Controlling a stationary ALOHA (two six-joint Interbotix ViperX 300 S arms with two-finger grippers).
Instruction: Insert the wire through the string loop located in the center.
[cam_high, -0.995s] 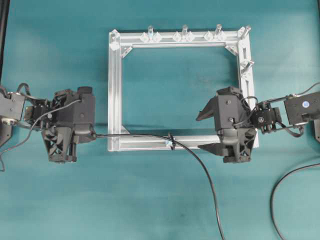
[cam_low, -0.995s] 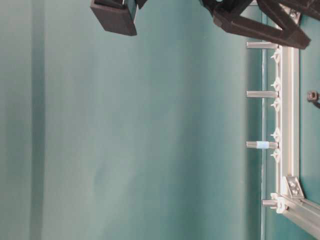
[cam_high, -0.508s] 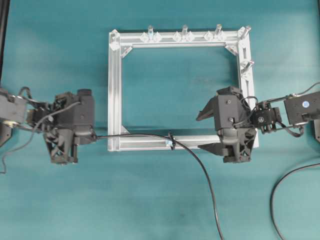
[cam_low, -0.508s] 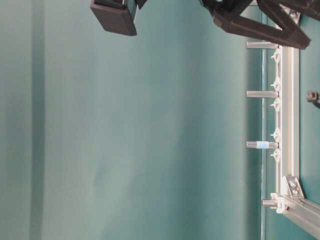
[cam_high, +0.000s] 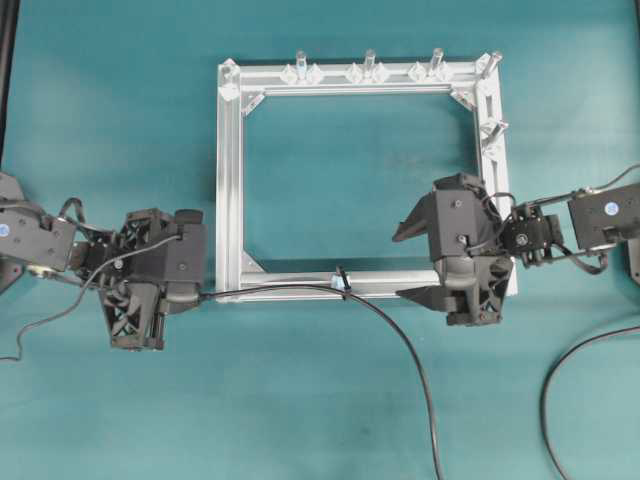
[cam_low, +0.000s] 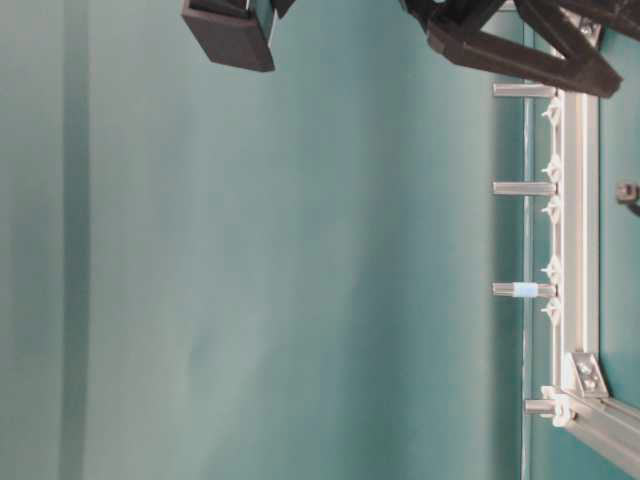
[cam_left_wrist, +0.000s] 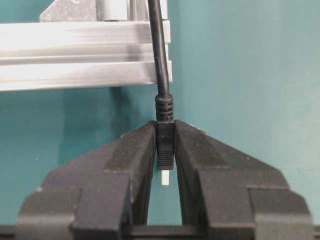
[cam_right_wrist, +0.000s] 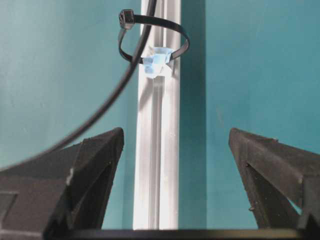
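Observation:
The wire (cam_high: 300, 289) is a thin black cable that runs from my left gripper (cam_high: 198, 296) along the frame's near rail and curves down to the bottom edge. It passes through the string loop (cam_high: 343, 281), a small black ring on a bluish base (cam_right_wrist: 156, 62) on that rail. In the left wrist view my left gripper (cam_left_wrist: 165, 128) is shut on the wire's plug (cam_left_wrist: 165, 145), whose metal tip shows between the jaws. My right gripper (cam_high: 403, 262) stands wide open to the right of the loop. It straddles the rail (cam_right_wrist: 157, 175) and holds nothing (cam_right_wrist: 175, 134).
The square aluminium frame (cam_high: 229, 180) lies on the teal table, with upright silver pegs (cam_high: 369, 62) along its far rail and right corner. Those pegs (cam_low: 522, 188) also show in the table-level view. Another black cable (cam_high: 560, 380) lies at the lower right.
My left gripper has moved right and slightly nearer, toward the frame's corner, with the plug still in it. The right arm has not moved.

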